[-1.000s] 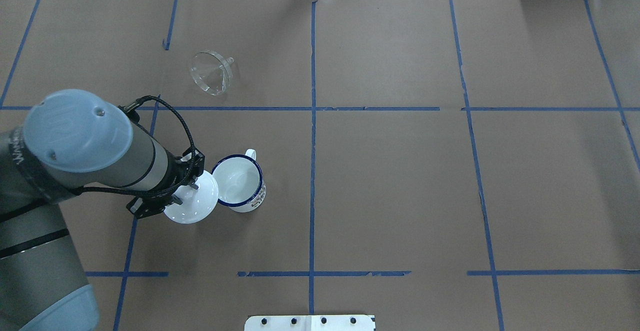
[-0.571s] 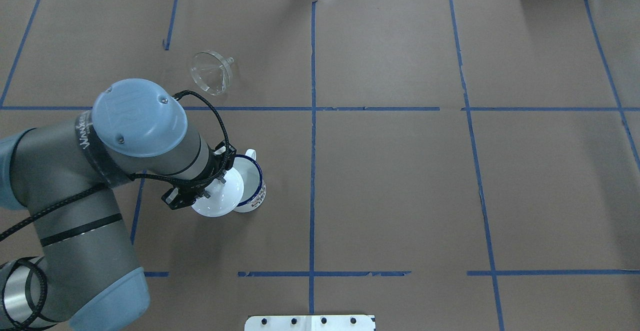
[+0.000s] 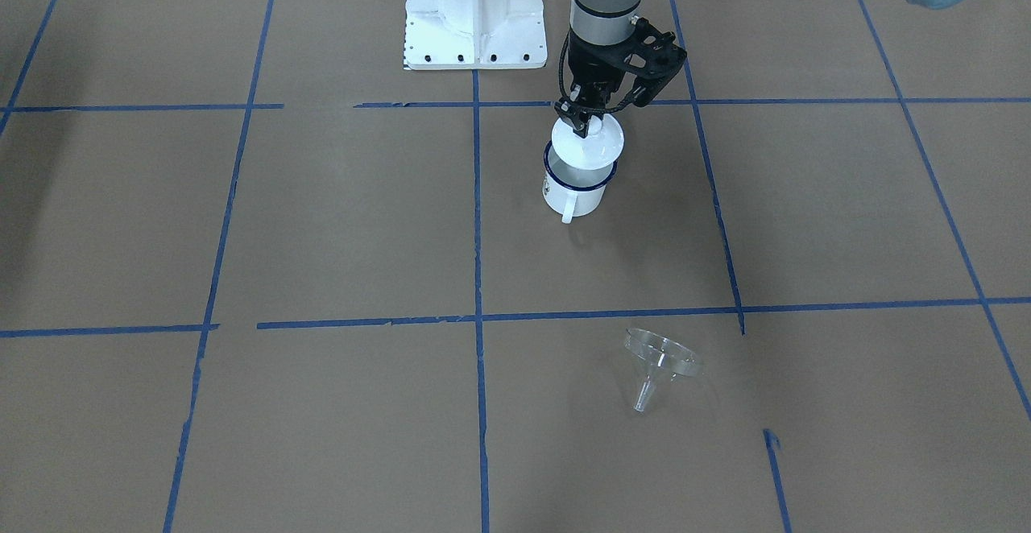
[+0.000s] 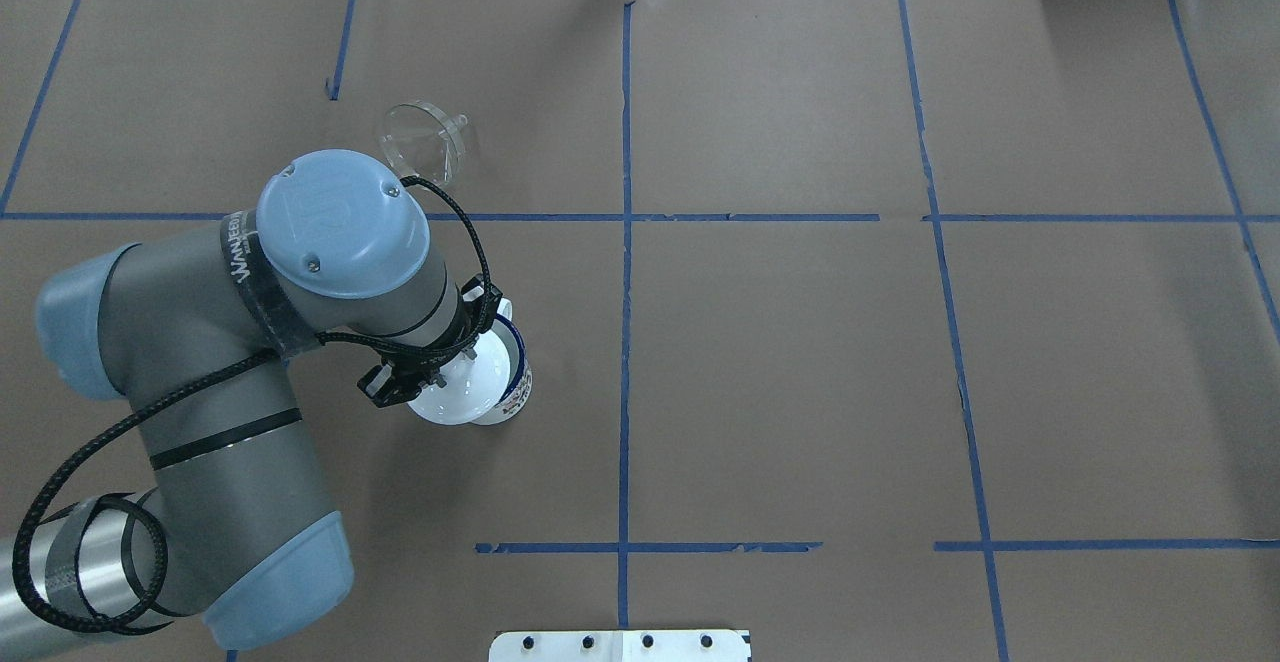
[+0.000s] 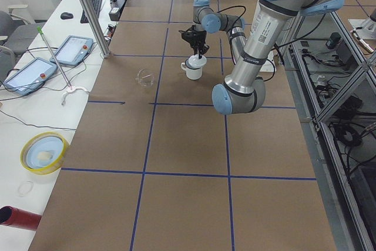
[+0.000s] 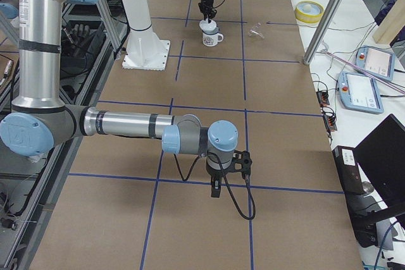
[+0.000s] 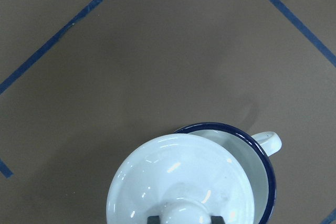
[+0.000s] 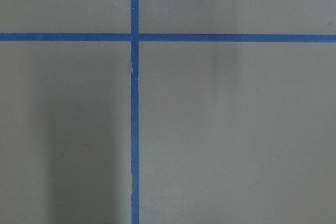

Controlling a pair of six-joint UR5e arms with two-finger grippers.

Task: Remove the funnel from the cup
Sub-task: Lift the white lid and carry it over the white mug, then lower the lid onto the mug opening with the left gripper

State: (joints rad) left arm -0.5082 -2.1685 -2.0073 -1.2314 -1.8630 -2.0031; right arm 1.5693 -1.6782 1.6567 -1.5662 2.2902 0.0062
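Pincer on my left [image 3: 585, 121] clenches a round white knobbed lid [image 3: 594, 149] partly over the white blue-rimmed enamel mug [image 3: 573, 193], clear plastic funnel [image 3: 659, 360] well apart; right pincer [image 6: 215, 192], open and empty.

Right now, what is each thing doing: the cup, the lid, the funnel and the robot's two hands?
clear funnel: lying on its side on the table, out of the cup.
cup: upright, mouth partly covered by the lid.
white lid: held by its knob over the cup, off-centre.
left gripper: shut on the lid's knob.
right gripper: away from the cup; open.
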